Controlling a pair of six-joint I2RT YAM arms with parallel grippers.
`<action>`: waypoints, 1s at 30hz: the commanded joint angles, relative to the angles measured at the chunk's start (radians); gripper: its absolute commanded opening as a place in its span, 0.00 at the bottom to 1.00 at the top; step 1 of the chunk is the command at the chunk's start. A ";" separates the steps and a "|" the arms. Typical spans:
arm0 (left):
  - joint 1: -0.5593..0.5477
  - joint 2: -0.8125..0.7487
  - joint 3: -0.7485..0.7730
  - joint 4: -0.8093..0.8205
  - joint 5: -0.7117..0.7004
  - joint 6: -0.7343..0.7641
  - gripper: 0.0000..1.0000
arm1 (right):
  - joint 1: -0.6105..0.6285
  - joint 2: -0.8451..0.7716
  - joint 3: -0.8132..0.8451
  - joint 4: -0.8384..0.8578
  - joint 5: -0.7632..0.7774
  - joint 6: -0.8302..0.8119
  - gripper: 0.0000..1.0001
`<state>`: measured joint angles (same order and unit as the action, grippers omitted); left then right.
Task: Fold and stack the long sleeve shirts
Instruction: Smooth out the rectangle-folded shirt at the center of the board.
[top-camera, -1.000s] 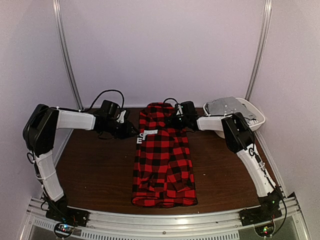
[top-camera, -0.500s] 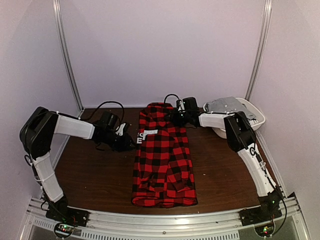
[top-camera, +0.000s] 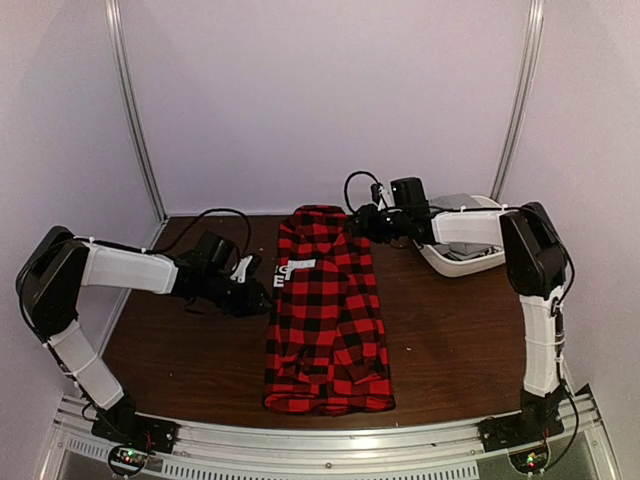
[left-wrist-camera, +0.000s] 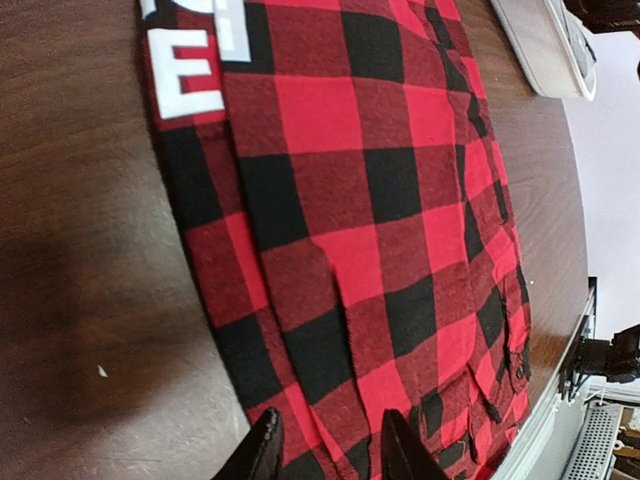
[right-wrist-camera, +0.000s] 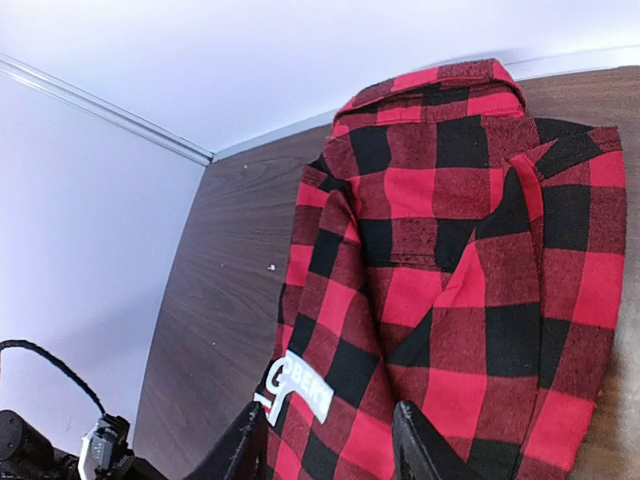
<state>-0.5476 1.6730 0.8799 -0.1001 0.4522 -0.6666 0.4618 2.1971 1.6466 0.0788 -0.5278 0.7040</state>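
A red-and-black checked long sleeve shirt (top-camera: 325, 310) lies flat in the middle of the dark surface (top-camera: 180, 350), collar at the far end and both sleeves tucked in to form a narrow strip. The left tool (top-camera: 262, 298), at its left edge, and the right tool (top-camera: 358, 226), by the collar, both stand open and empty. The end-to-end fold and the stacking appear not yet done.

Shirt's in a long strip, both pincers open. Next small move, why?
Probably bring the right pincer from the collar down to the hem-end corner of the red-and-black checked flannel shirt: it lies flat, sleeves folded in, unheld, with the left pincer open at its opposite edge, ready for a crosswise fold.
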 joint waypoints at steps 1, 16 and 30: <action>-0.044 -0.050 -0.034 0.002 0.001 -0.030 0.35 | 0.029 -0.150 -0.203 0.060 0.009 -0.030 0.44; -0.243 -0.084 -0.116 0.088 0.051 -0.140 0.35 | 0.198 -0.686 -0.840 0.010 0.111 -0.046 0.42; -0.318 -0.013 -0.213 0.161 0.097 -0.209 0.35 | 0.442 -0.759 -1.036 -0.019 0.188 0.038 0.42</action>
<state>-0.8597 1.6398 0.7181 0.0257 0.5274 -0.8448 0.8509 1.4311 0.6361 0.0513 -0.3855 0.7052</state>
